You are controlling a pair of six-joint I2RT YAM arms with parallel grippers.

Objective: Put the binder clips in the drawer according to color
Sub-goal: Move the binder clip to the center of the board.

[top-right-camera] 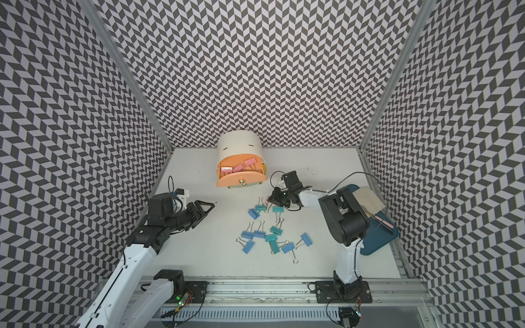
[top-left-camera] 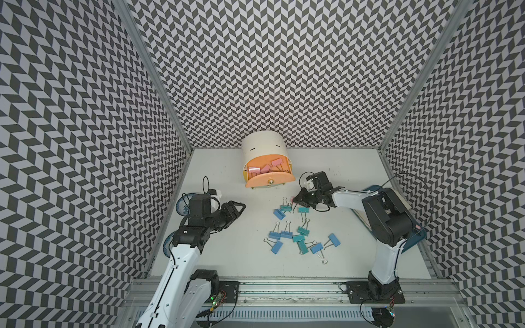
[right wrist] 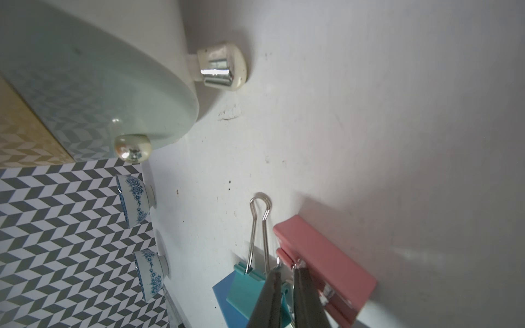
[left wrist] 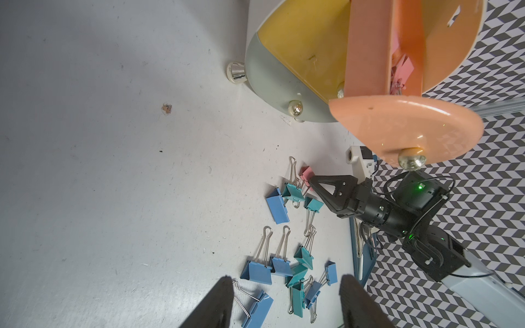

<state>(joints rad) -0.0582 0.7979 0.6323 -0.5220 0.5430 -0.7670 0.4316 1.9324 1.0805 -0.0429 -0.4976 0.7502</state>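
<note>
Right wrist, right gripper [right wrist: 287,274] nearly closed, pinching pink clip [right wrist: 326,255] by handle

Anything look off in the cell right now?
Nothing spilled or damaged. One pink clip lies on the table beside the blue and teal clips, outside the open peach drawer holding the other pink ones; the right end effector looks shut on its wire handle. A small brown scrap also sits on the table.
</note>
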